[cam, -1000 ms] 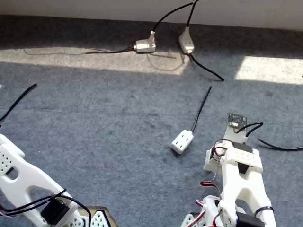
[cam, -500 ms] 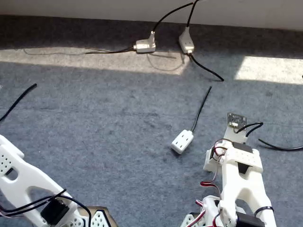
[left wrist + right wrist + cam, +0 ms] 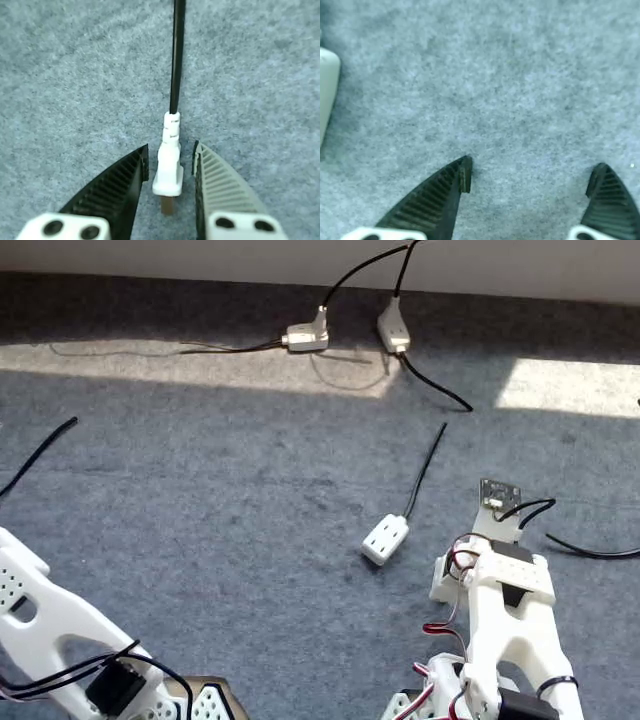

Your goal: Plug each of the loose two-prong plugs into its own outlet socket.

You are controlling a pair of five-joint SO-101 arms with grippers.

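Observation:
A white two-prong plug [image 3: 168,167] on a black cord [image 3: 177,55] lies on the grey carpet between the fingers of my left gripper [image 3: 170,150]. The gripper is open, with a narrow gap on each side of the plug. A white outlet socket [image 3: 385,538] on a short black cord lies mid-floor, just left of the right arm [image 3: 505,590]. My right gripper [image 3: 532,170] is open wide over bare carpet, and the white socket's edge [image 3: 327,90] shows beside it. The left arm [image 3: 50,620] sits at the near left.
Two white plug-and-socket pairs [image 3: 306,337] [image 3: 394,332] with black cords lie joined near the far wall. One loose black cord [image 3: 40,453] runs off the left edge and another [image 3: 590,552] lies right of the right arm. Grey carpet covers the floor.
The left arm has sunk slightly toward the near edge in the high view. Nothing else has moved.

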